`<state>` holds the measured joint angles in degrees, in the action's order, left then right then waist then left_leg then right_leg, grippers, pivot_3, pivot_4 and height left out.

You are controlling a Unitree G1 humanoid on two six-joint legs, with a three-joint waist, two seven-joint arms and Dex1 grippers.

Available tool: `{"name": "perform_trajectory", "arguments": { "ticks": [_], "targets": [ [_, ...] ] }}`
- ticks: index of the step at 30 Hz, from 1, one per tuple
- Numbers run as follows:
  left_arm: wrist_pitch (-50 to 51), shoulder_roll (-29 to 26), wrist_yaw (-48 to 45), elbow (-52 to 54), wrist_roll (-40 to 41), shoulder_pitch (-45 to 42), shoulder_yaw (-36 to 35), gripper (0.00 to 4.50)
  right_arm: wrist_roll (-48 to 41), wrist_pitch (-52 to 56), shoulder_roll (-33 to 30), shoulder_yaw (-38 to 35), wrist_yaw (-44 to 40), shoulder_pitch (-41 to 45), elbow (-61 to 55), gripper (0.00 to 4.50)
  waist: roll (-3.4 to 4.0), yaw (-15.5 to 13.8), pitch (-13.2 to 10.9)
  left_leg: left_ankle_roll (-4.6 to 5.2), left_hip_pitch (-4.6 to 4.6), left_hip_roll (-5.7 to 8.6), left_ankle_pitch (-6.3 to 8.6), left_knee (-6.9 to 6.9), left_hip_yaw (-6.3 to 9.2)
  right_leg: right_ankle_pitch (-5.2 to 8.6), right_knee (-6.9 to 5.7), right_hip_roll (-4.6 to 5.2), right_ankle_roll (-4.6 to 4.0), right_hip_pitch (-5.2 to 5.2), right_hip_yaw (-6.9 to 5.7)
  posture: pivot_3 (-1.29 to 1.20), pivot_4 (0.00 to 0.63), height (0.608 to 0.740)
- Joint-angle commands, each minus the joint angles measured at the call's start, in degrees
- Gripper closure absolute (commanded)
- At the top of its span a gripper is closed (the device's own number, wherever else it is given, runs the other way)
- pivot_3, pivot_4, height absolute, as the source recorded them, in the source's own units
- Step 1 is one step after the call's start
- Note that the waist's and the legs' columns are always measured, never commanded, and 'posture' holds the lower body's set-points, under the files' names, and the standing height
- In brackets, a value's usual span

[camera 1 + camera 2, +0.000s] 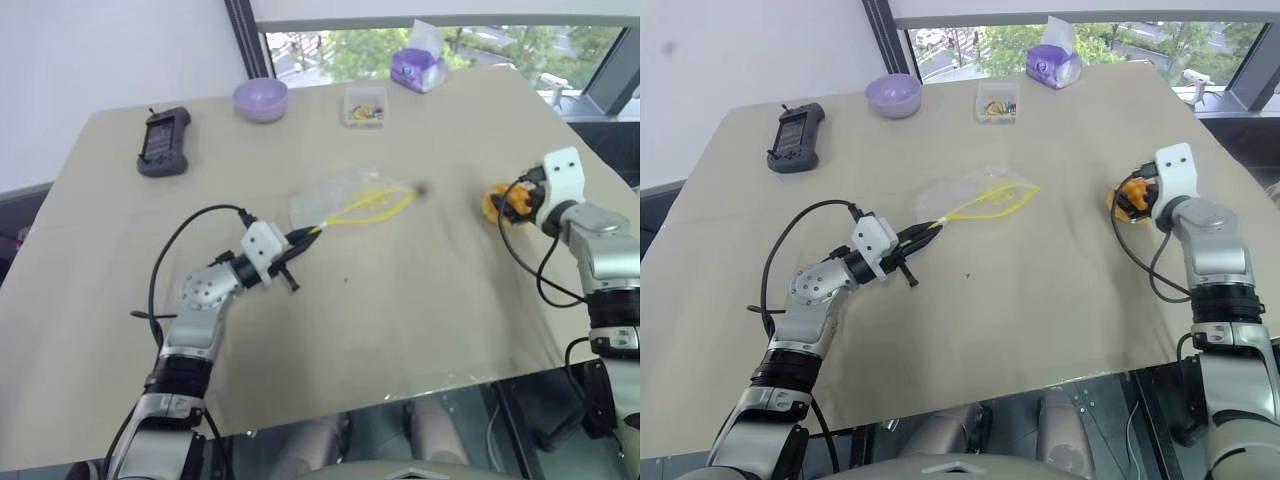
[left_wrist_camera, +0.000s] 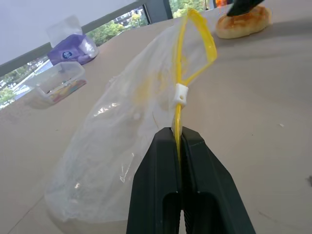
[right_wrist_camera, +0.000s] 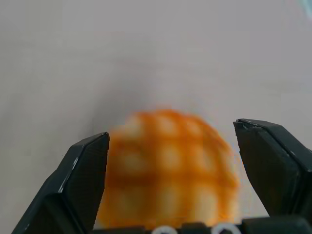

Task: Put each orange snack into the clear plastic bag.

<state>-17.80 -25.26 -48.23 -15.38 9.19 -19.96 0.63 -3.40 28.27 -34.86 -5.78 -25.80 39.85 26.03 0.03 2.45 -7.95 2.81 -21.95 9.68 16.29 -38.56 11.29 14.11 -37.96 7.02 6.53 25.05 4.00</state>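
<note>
A clear plastic bag (image 1: 335, 197) lies crinkled at the middle of the tan table, its yellow strip (image 1: 375, 203) standing in an open loop toward the right. My left gripper (image 2: 179, 132) is shut on the near end of that strip, pointing level across the table. One orange snack (image 3: 168, 170), a domed bun with a grid crust, rests on the table near the right side (image 1: 497, 203). My right gripper (image 3: 170, 129) is open, one finger on each side of the bun and neither pressing on it.
Along the far edge stand a purple bowl (image 1: 261, 99), a small clear box of colourful bits (image 1: 364, 106) and a purple tissue pack (image 1: 418, 66). A black handheld device (image 1: 163, 141) lies at the far left. The table's right edge runs well beyond the bun.
</note>
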Motion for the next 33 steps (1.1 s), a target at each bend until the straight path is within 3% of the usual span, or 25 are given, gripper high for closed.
{"name": "perform_trajectory", "arguments": {
  "ticks": [1, 7, 13, 31, 33],
  "targets": [
    [-0.5, -0.1, 0.7, 1.2, 0.2, -0.3, -0.2, 4.50, -2.3, 1.5, -0.4, -3.5, 0.6, 4.7, 3.2, 0.06, 0.00, 0.1, 0.0, 0.00, 0.00, -0.01, 0.00, -0.01, -0.01, 0.00, -0.01, 0.00, 0.00, 0.00, 0.01, 0.00, 0.150, 0.740],
    [-0.2, -0.4, 1.0, 1.6, 0.2, -0.2, -0.3, 4.50, -8.8, 6.3, 1.7, -9.2, 0.9, 9.0, 8.0, 0.06, 0.00, 0.0, 0.0, 0.00, -0.03, -0.01, 0.00, -0.03, 0.00, 0.00, 0.00, 0.00, 0.00, 0.00, 0.00, 0.00, 0.150, 0.740],
    [0.2, -0.6, 1.3, 2.2, 0.1, 0.2, -0.3, 4.50, -9.3, 10.4, 1.5, -9.0, 1.3, 9.5, 10.5, 0.06, 0.00, 0.0, 0.0, 0.00, -0.03, -0.01, 0.00, -0.03, 0.01, 0.00, 0.00, 0.00, 0.00, 0.00, 0.00, 0.00, 0.150, 0.740],
    [1.0, -0.7, 1.7, 3.4, 0.1, 0.7, -0.3, 4.50, -4.9, 17.4, -0.4, 4.2, -9.4, 1.9, 4.1, 0.06, -0.26, 0.0, 0.2, 0.00, 0.02, -0.03, 0.00, -0.05, 0.02, 0.00, -0.01, 0.01, 0.00, -0.04, -0.01, 0.00, 0.150, 0.740],
    [1.1, -0.8, 1.7, 3.5, 0.1, 0.8, -0.3, 4.50, -4.6, 17.2, -0.3, 3.7, -8.4, 2.0, 4.9, 0.61, -0.37, 0.0, 0.3, 0.00, 0.04, -0.03, 0.00, -0.05, 0.03, 0.00, -0.01, 0.00, 0.00, -0.07, -0.03, 0.00, 0.150, 0.740]
  ]
}}
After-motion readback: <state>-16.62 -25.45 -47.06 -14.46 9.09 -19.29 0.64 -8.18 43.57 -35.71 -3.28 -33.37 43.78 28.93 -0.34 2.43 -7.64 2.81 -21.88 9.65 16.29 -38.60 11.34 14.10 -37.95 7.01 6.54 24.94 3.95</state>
